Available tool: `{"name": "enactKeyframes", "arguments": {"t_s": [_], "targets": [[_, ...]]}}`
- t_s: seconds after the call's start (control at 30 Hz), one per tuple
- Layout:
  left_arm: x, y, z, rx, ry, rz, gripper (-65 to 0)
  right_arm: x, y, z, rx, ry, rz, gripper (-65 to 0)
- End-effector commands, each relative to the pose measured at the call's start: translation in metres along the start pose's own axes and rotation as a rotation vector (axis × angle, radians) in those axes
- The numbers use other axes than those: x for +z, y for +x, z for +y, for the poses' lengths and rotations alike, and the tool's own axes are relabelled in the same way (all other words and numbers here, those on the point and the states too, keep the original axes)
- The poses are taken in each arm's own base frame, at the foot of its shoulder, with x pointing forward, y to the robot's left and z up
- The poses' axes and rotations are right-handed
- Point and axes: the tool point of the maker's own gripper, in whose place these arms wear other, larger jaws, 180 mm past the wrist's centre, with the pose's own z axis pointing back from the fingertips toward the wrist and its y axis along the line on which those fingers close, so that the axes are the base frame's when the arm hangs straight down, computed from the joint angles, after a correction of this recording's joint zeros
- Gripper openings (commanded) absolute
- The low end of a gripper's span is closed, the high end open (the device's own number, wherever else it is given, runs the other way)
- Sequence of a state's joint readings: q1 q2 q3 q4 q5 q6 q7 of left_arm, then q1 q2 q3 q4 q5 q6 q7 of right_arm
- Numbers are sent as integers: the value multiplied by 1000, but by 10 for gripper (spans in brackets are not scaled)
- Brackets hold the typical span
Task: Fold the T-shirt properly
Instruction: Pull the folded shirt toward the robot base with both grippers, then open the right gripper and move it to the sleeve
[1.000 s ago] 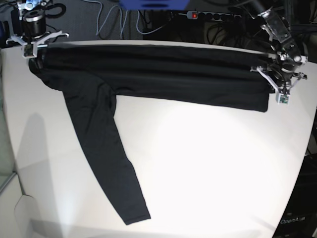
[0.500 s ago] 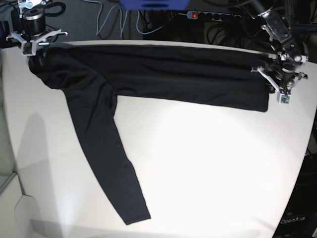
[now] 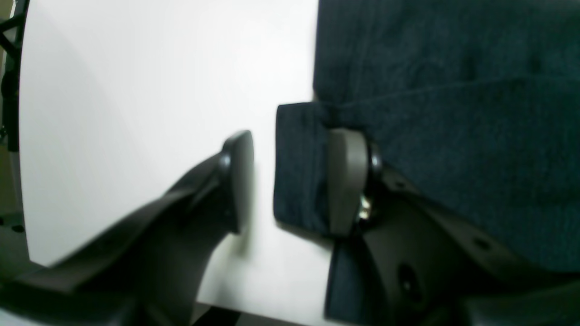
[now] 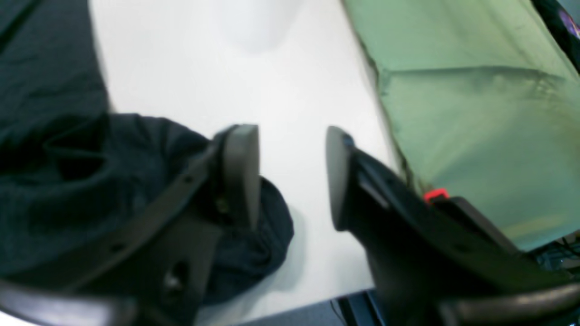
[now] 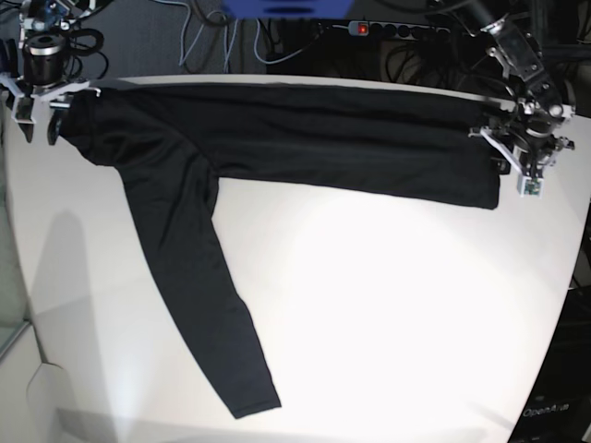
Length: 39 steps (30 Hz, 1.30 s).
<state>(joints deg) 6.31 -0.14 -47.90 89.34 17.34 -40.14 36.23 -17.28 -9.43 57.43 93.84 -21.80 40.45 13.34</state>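
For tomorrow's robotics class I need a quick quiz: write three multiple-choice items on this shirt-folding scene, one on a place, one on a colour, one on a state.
1. Where does the T-shirt lie on the table?
A. Along the far edge, one sleeve running toward the near edge
B. Bunched in the middle
C. Hanging off the near edge

2. What colour is the T-shirt?
A. White
B. Red
C. Black

3. How do the jaws of the left gripper and right gripper stand?
A. Both clamped on cloth
B. Both apart, nothing pinched between them
C. One shut, one apart

Answers:
1 A: the base view shows the body stretched along the far edge and a sleeve trailing toward the near edge.
2 C: the fabric is plain black in the base view.
3 B: the left wrist view shows loose cloth between the jaws, the right one mostly bare table.
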Motion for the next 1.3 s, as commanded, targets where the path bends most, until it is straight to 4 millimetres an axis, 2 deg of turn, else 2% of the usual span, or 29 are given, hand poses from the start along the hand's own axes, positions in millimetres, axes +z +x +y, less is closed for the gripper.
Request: {"name": "enactKeyframes", "arguments": {"t_s": [0.0,0.3,0.5,0.57,0.7,0.8,0.93,1.03,1.1,1.17,1.27], "targets": [[4,15,8,-2,19,-47,-390,-1,16,-7,2,-20,-60,-369],[16,34,21,68,27,-140,-388,-10,26,-6,-10,-27,-92,-263],[16,35,20,75,22,-148,-388,-11,27,-6,-13,-28,-96,-254],[15,34,19,80,19,-144,-388,-19,37,-5,-26,-33,-125,-254],[13,39,21,81,23,-152,-388,-32,36,3,-76,-24,-138,-253],[13,39,20,81,23,-151,-388,-40,31,7,-42,-10,-103,-252],[13,39,21,82,23,-153,-388,-56,25,18,-31,11,-73,-251],[13,40,21,82,23,-154,-388,-73,29,28,-6,29,-57,-251],[12,48,22,85,25,-171,-388,-85,41,36,-1,46,-77,-250],[11,47,22,85,24,-166,-388,-94,52,47,26,73,-91,-250],[11,47,27,77,31,-164,-388,-108,69,73,67,142,-114,-250]]}}
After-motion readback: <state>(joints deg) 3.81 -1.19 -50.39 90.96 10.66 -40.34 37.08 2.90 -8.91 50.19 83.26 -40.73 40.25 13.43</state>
